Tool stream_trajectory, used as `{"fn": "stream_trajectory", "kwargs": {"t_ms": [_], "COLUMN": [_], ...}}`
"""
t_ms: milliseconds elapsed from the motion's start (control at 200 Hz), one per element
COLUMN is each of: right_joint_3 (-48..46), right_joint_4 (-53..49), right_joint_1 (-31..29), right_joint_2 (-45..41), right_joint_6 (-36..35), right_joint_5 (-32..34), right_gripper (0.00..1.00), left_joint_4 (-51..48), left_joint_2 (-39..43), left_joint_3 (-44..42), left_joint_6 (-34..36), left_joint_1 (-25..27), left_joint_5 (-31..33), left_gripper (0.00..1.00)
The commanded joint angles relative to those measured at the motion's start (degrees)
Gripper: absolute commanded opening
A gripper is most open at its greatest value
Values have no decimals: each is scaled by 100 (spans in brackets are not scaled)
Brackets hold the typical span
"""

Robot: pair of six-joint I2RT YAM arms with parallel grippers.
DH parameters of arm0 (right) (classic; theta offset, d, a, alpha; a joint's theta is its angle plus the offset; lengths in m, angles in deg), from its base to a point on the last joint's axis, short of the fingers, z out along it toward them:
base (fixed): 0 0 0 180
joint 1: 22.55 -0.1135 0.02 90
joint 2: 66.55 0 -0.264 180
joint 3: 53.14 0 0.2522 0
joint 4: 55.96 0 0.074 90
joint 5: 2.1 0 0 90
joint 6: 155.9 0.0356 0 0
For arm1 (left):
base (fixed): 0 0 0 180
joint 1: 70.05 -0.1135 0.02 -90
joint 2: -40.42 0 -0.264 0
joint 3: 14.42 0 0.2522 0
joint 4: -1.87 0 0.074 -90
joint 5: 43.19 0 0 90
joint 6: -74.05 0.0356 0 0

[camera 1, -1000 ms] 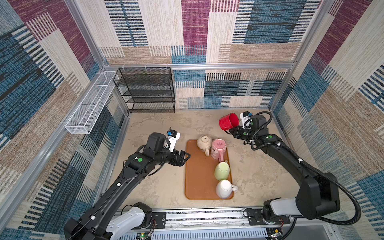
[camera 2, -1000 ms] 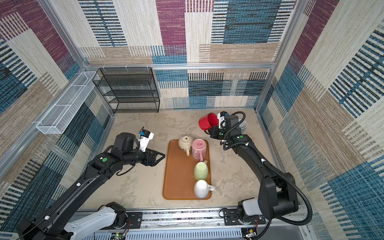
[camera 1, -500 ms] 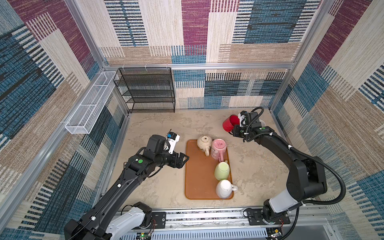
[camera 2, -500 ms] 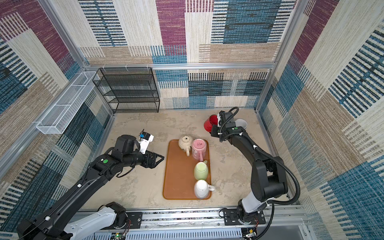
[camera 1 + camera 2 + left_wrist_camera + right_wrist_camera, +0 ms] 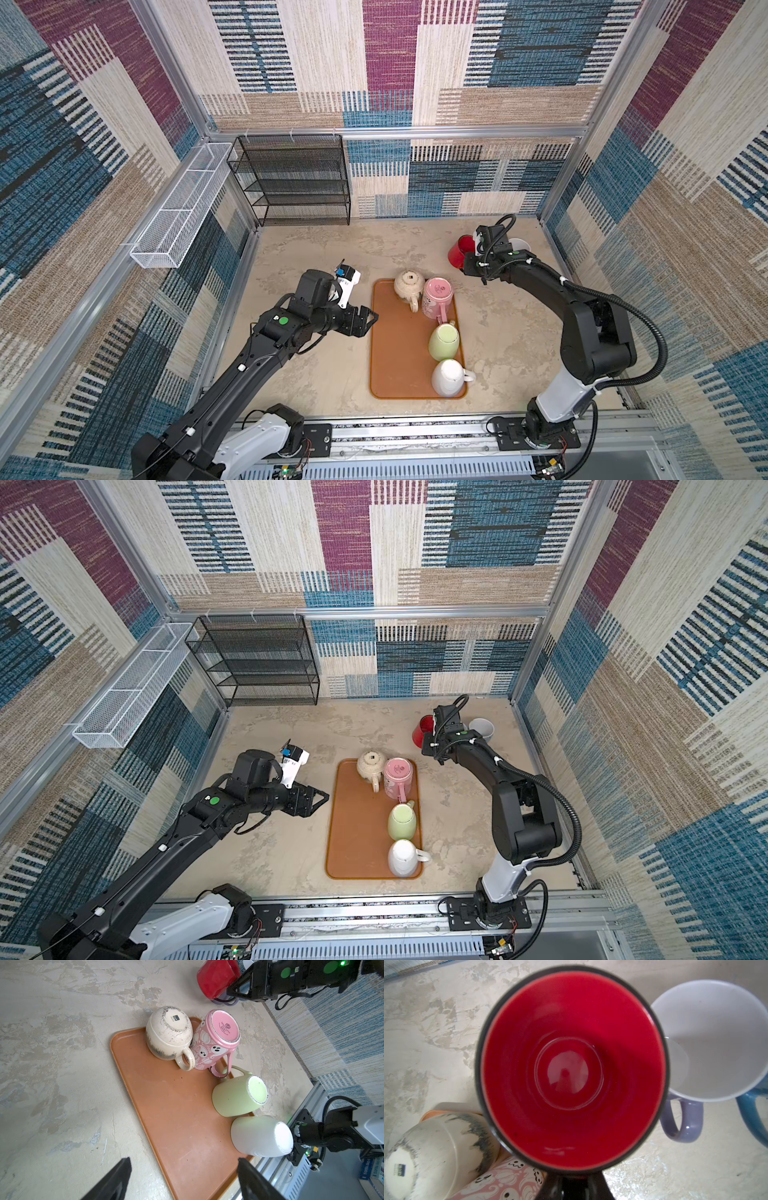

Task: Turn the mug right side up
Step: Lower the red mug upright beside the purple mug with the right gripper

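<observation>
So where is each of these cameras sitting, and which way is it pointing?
Top views: high above the front, looking down at the table; left arm and right arm show.
Left wrist: on the left arm, facing the tray past its open left gripper; the right gripper shows.
Right wrist: on the right arm, staring into the red mug it holds; barely any robot shows.
Shared: red mug, cream mug and pink mug appear in all.
</observation>
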Motion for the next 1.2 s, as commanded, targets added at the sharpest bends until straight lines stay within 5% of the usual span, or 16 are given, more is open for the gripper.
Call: {"fn": "stream_trajectory", "kwargs": {"t_ms": [0, 781, 1197], "right_joint_3": [100, 630, 720], "right_joint_4": [256, -162, -280], "right_joint_1": [-8, -42, -218], "right_joint_2": [63, 749, 923], "right_joint_6": [-138, -455, -576], "right_joint_5": [278, 783, 1086], "right_gripper": [0, 0, 21], "left_joint_4": [-100, -138, -149], "left_joint_2": [-30, -169, -183], "left_joint_3": [15, 29, 35], "left_joint_6": [204, 230, 230], "left_joint_1": [2, 2, 2], "left_joint_5": [48, 109, 99], "left_gripper": [85, 85, 84]}}
